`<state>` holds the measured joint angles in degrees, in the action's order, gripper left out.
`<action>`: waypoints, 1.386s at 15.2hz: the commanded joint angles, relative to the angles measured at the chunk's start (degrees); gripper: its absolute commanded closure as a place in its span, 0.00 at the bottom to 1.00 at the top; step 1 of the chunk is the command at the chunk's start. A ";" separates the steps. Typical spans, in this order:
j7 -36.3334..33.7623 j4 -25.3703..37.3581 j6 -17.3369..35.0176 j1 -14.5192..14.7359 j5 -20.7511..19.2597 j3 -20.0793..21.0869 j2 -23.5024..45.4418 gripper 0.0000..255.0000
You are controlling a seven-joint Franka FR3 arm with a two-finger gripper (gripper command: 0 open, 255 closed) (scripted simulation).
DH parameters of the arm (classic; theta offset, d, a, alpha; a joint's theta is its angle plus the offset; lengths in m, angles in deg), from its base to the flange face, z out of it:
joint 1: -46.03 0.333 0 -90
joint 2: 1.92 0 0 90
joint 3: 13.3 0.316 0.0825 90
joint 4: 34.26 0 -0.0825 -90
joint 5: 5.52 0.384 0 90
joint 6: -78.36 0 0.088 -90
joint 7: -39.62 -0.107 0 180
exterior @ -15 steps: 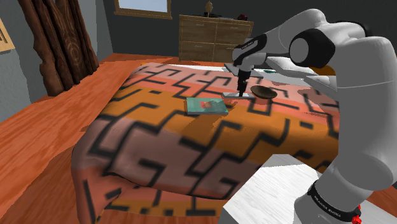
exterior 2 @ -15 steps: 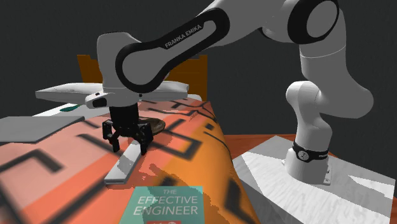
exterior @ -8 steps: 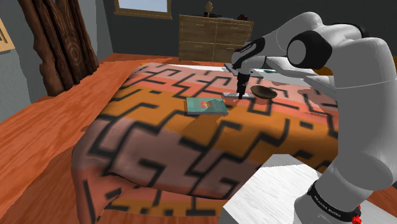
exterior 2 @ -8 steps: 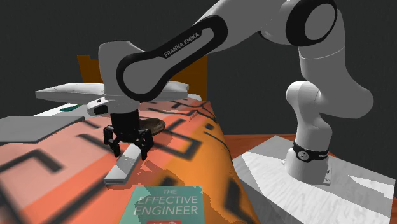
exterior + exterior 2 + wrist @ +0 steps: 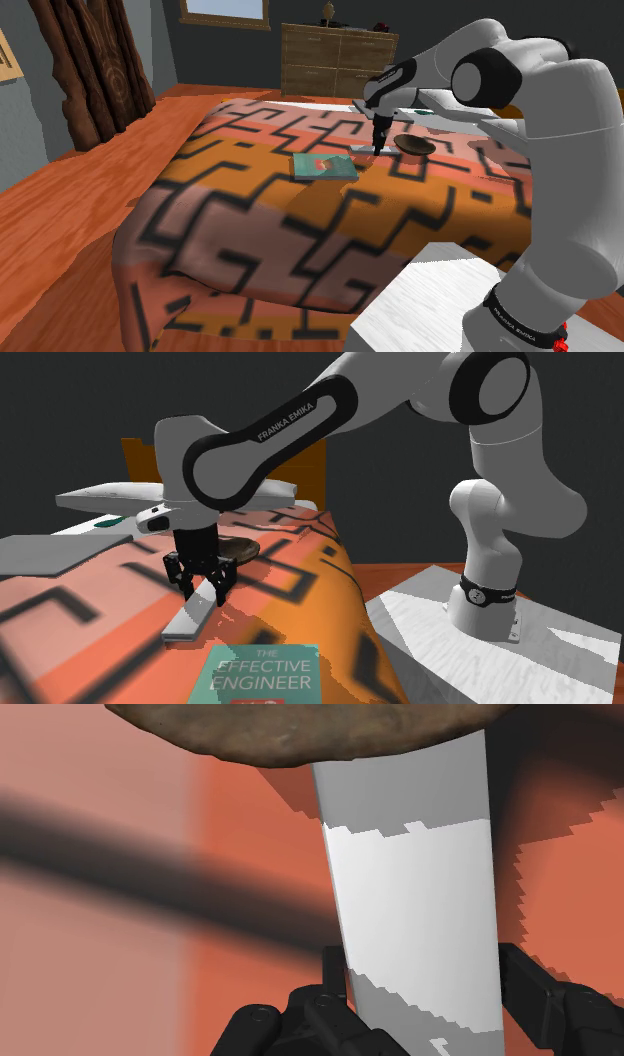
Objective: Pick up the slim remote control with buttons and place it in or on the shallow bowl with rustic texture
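A slim plain grey remote control [image 5: 193,616] lies flat on the patterned bedspread, one end close to the brown rough-textured shallow bowl [image 5: 232,548]. My black gripper [image 5: 203,584] points straight down over the remote's end nearer the bowl. In the wrist view its fingers [image 5: 335,979] press against both long sides of the remote control [image 5: 415,894], and the bowl [image 5: 300,729] sits just beyond it. In the shoulder view the gripper [image 5: 377,148] stands on the remote control [image 5: 364,151], just left of the bowl [image 5: 413,145].
A teal book [image 5: 323,167] lies on the bedspread [image 5: 250,220] beside the remote's other end. Grey pillows [image 5: 110,500] lie behind the bowl. A wooden dresser [image 5: 335,55] stands behind the bed. My stand [image 5: 500,642] is beside the bed.
The gripper came down onto the remote, then its fingers closed from wide apart to clasp the remote's sides. The remote and bowl have not moved.
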<state>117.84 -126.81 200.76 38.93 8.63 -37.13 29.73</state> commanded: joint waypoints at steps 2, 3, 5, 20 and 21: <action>-0.04 -0.03 0.02 0.01 0.03 0.03 0.10 1.00; -0.04 -0.05 0.04 0.02 0.03 0.04 0.11 1.00; -0.01 -0.08 0.01 0.00 0.02 0.02 0.05 1.00; -1.41 5.29 -9.31 0.45 -2.21 -1.27 -4.24 1.00; -1.49 5.77 -9.98 0.45 -2.32 -1.33 -4.44 1.00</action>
<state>116.41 -121.19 191.34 39.33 6.48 -38.36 25.72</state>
